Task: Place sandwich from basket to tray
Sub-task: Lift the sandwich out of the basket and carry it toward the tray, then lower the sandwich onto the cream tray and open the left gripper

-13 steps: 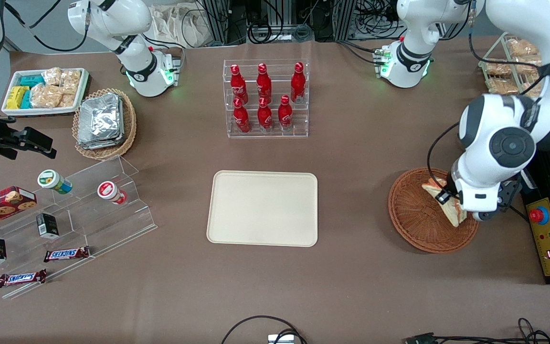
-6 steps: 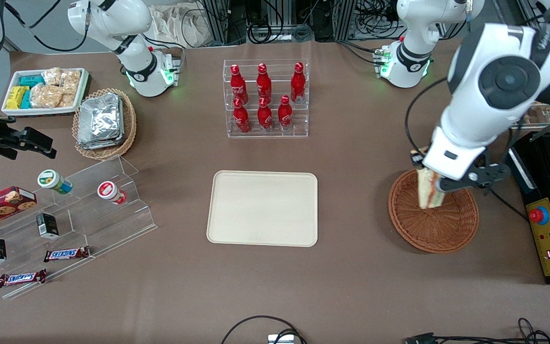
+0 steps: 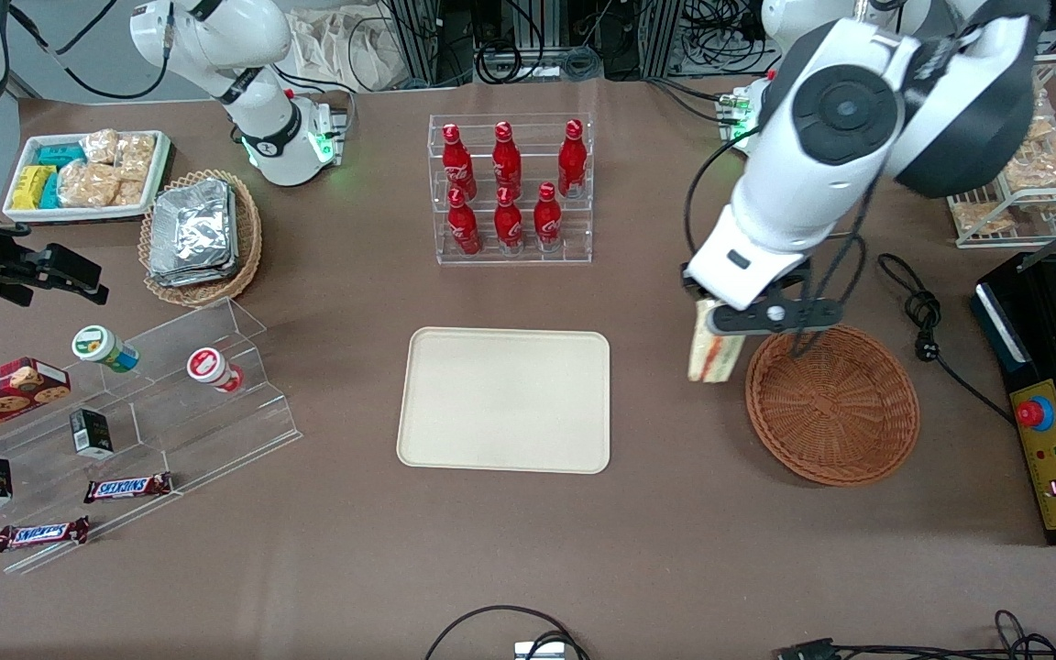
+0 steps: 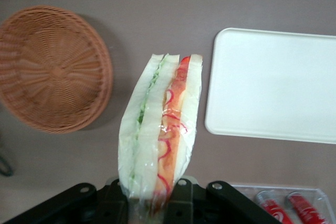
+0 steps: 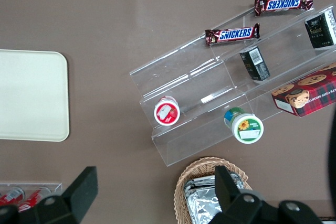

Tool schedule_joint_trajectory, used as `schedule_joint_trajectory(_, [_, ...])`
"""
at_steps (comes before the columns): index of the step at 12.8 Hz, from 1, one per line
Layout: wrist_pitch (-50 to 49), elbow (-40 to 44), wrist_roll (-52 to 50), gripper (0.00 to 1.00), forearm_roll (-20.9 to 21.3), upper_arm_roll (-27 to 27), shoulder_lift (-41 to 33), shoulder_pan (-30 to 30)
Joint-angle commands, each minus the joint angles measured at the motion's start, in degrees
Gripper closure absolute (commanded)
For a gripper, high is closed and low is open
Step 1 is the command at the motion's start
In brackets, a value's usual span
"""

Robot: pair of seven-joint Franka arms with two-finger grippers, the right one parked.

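Observation:
My left gripper [image 3: 716, 316] is shut on the clear-wrapped sandwich [image 3: 709, 353], which hangs point down in the air above the bare table between the basket and the tray. In the left wrist view the sandwich [image 4: 160, 132] shows white bread with green and orange-red filling, pinched at its end in the gripper [image 4: 149, 203]. The reddish-brown wicker basket [image 3: 832, 403] holds nothing and lies toward the working arm's end. The cream tray [image 3: 505, 401] lies flat mid-table, bare; the wrist view shows the basket [image 4: 52, 69] and tray [image 4: 273, 85] on either side of the sandwich.
A clear rack of red bottles [image 3: 510, 188] stands farther from the front camera than the tray. A tan basket of foil packets [image 3: 198, 234], a white snack tray [image 3: 83, 174] and a clear stepped stand [image 3: 125, 431] lie toward the parked arm's end. A black control box [image 3: 1055, 440] sits beside the basket.
The left gripper has lifted the sandwich out of the basket and carried it toward the tray; it now hangs just past the basket's rim, and the basket is left bare.

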Motion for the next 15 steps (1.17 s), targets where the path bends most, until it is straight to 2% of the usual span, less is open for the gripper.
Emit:
schedule_joint_trajectory(1, [5.83,2.6,-5.29,1.0,0.29,-0.04,6.94,-4.58])
schedule_joint_trajectory(3, [9.89,2.6,-5.92,1.0,1.51,0.05,11.95,-7.66])
schedule_joint_trajectory(5, [12.26,2.6,-7.49,1.0,7.29,0.23,17.31,-11.18])
schedule_joint_trajectory(9, [23.51,3.48,-15.4,1.0,17.76,0.4,28.21,-13.83])
schedule_joint_trajectory(11, [24.05,4.09,-16.9,1.0,20.49,0.4,30.51,-13.92])
schedule_joint_trajectory(13, [24.22,4.62,-17.78,1.0,21.29,0.4,31.57,-13.92])
schedule_joint_trajectory(14, [26.31,4.97,-18.05,0.97,21.21,0.4,32.18,-13.92])
schedule_joint_trajectory(15, [27.99,5.06,-18.74,0.73,21.3,0.49,32.45,-13.83])
